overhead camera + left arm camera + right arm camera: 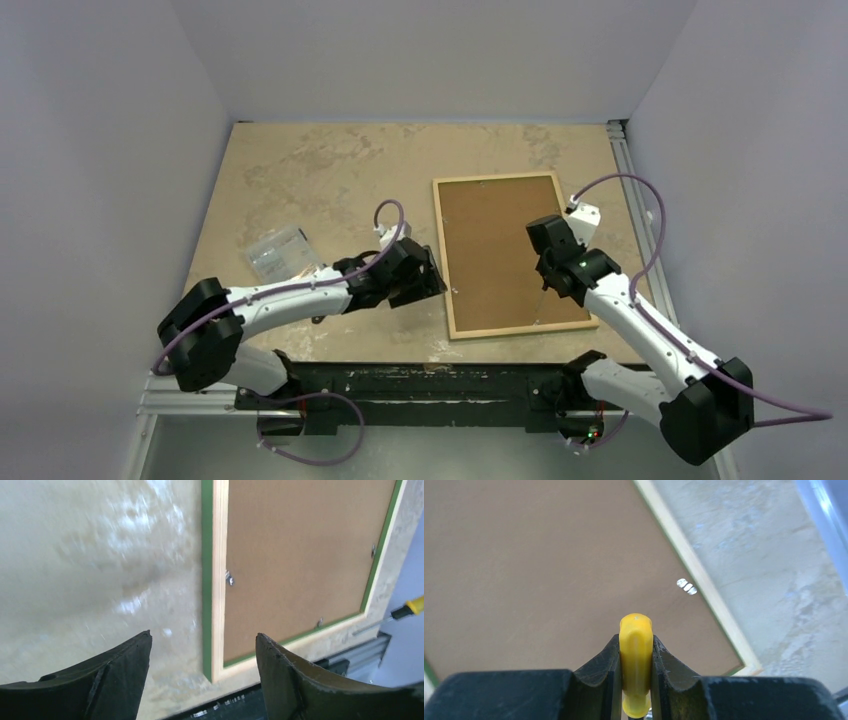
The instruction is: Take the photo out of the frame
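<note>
Left gripper (202, 641) hangs with jaws spread and empty just off the near-left corner of the frame (216, 555), which lies face down on the worktop (330, 170), brown backing board (500, 250) uppermost and the photo hidden beneath, while the right gripper (636, 647) is clamped on a yellow-handled screwdriver (636, 625) above the board. The step in hand looks to be turning back the small metal tabs (229, 578) that pin the board, so the next move calls for setting the tip under one. Room to move lies left of the frame; its right rail sits near the worktop's edge.
</note>
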Robot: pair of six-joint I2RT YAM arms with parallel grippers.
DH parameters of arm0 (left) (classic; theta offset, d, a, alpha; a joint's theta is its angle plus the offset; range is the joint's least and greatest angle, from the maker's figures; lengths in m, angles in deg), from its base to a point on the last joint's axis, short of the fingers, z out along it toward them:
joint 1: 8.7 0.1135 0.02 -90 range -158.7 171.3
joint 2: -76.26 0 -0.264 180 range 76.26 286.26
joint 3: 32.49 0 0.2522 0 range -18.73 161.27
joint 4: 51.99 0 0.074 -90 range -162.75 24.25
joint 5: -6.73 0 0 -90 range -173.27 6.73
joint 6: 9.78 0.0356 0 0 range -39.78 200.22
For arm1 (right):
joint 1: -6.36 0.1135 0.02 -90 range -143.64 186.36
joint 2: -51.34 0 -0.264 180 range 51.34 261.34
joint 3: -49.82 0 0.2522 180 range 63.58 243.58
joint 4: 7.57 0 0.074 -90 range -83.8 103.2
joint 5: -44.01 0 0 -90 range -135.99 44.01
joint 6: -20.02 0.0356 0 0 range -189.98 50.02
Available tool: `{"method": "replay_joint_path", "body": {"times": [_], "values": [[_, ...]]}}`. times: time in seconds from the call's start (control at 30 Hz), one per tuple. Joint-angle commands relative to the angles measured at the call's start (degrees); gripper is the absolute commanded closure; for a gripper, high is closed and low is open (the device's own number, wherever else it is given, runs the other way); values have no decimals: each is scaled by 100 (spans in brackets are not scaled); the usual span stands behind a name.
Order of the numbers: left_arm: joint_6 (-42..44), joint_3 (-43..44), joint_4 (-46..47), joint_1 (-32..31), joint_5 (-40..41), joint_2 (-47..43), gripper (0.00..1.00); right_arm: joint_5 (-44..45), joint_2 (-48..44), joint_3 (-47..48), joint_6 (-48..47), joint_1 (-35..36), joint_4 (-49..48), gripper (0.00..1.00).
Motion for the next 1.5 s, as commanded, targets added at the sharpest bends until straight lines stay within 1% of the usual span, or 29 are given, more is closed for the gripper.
{"method": "replay_joint_path", "body": {"times": [0.0, 0.17, 0.23, 0.27, 0.33, 0.5, 0.6, 0.73, 0.77, 0.87, 0.97, 1.0, 1.1, 1.17, 1.23, 1.37, 1.47], "values": [[1885, 647, -165, 809, -596, 349, 26, 369, -183, 141, -398, -619, 97, 100], [2713, 1528, -125, 1276, -923, 1178, 25, 472, -292, 137, -646, -858, 26, 100], [3062, 1982, -260, 1333, -919, 1622, 25, 451, -292, 162, -647, -875, 75, 100], [3177, 2221, -353, 1336, -789, 1859, 25, 443, -291, 175, -609, -882, 113, 100], [3271, 2559, -487, 1346, -620, 2255, 25, 339, -338, 167, -537, -885, 117, 100], [3146, 2782, -451, 1346, -399, 2754, 28, 115, -502, 9, -444, -891, -17, 100], [3116, 2990, -630, 1338, -358, 3019, 38, 123, -468, -42, -390, -897, -22, 100], [2942, 3183, -986, 1320, -240, 3249, 65, 314, -353, -26, -138, -888, 133, 100], [2896, 3199, -1009, 1319, -290, 3278, 69, 355, -317, -18, -71, -893, 159, 100], [2860, 3364, -1204, 1320, -412, 3472, 74, 506, -227, 12, 60, -889, 220, 100], [2858, 3425, -1381, 1347, -413, 3579, 96, 580, -142, 11, 151, -896, 229, 100], [2711, 3266, -1350, 1417, -418, 3496, 100, 618, -122, 3, 224, -894, 243, 100], [1874, 2365, -844, 1654, -562, 2916, 100, 666, -120, -70, 389, -905, 209, 100], [1188, 2010, -814, 1793, -494, 2594, 100, 621, -122, -139, 443, -912, 105, 100], [754, 1696, -816, 1904, -314, 2270, 100, 542, -64, -186, 538, -935, 23, 100], [-406, 938, -457, 2104, -302, 1735, 100, 448, 170, -223, 765, -961, -20, 100], [-1304, 236, 302, 2188, -569, 1489, 100, 371, 327, -236, 955, -976, -7, 100]]}}
